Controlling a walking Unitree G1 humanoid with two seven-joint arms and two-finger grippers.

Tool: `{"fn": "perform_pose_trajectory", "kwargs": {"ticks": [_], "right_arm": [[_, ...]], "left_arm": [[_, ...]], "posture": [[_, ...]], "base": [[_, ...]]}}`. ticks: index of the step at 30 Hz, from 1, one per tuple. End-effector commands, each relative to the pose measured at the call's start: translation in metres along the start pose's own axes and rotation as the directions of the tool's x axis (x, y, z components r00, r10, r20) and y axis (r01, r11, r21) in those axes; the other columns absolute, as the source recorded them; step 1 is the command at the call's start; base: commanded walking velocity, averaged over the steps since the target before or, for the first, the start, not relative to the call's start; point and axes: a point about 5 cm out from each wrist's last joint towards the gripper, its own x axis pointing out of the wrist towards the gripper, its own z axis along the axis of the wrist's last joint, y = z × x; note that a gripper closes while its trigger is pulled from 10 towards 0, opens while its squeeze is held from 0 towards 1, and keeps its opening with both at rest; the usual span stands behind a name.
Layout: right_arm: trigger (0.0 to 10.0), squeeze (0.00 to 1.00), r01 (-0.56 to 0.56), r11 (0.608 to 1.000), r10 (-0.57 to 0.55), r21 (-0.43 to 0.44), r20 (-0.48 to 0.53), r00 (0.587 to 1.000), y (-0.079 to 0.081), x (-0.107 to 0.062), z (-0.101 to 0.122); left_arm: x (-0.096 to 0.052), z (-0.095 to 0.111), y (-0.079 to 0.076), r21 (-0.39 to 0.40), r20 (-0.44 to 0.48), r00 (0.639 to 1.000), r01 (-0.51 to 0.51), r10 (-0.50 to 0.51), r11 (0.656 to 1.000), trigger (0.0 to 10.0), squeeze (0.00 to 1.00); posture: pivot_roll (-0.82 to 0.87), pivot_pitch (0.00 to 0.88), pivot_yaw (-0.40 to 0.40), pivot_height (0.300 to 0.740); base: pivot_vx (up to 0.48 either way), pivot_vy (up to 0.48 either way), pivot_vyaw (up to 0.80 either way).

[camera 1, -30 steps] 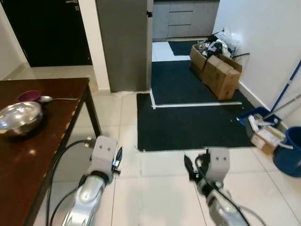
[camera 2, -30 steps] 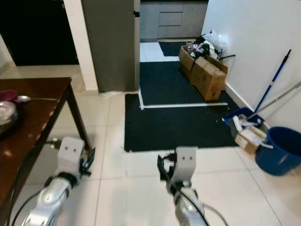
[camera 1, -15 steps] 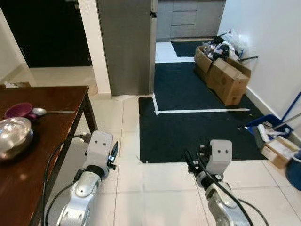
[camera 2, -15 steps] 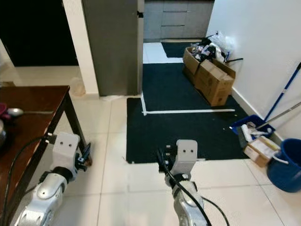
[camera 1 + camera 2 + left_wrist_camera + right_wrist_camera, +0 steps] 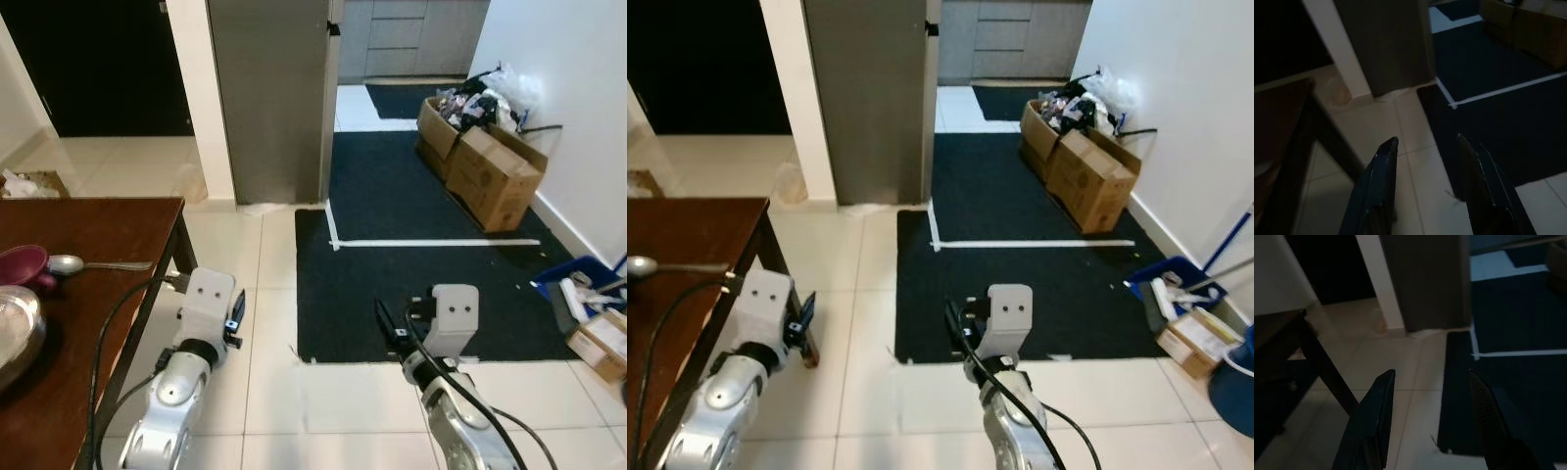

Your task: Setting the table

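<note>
A dark wooden table stands at my left. On it lie a purple cup, a metal spoon and the rim of a steel bowl. My left gripper hangs over the white tiles beside the table's corner leg, open and empty. My right gripper hangs over the tiles near the dark rug's edge, open and empty as well.
A black rug with a white stripe covers the floor ahead. A grey pillar stands beyond the table. Cardboard boxes with clutter line the right wall. A blue tray and a small box lie at right.
The camera has swung left and moved forward; the table has slid toward the left edge and the blue bucket is now cut off at the right edge. Both arms hang as before.
</note>
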Motion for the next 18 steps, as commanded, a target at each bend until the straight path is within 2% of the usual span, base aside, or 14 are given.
{"fn": "perform_pose_trajectory", "kwargs": {"ticks": [1,18], "right_arm": [[10.0,0.0,0.0,1.0,0.0,0.015,-0.005,1.0,0.0001,-0.0013,-0.0001],[10.0,0.0,-0.055,0.998,0.055,0.016,-0.006,0.998,0.0066,-0.0017,0.0026]], "left_arm": [[-0.0011,-0.0037,0.0013,0.011,-0.012,1.0,-0.006,0.006,1.0,10.0,0.0],[-0.0006,-0.0034,0.0011,0.007,-0.008,1.0,-0.013,0.013,1.0,10.0,0.0]], "posture": [[0.01,0.06,0.093,0.74],[0.01,0.057,0.09,0.74]], "base": [[0.48,0.0,0.0],[0.48,0.0,0.0]]}}
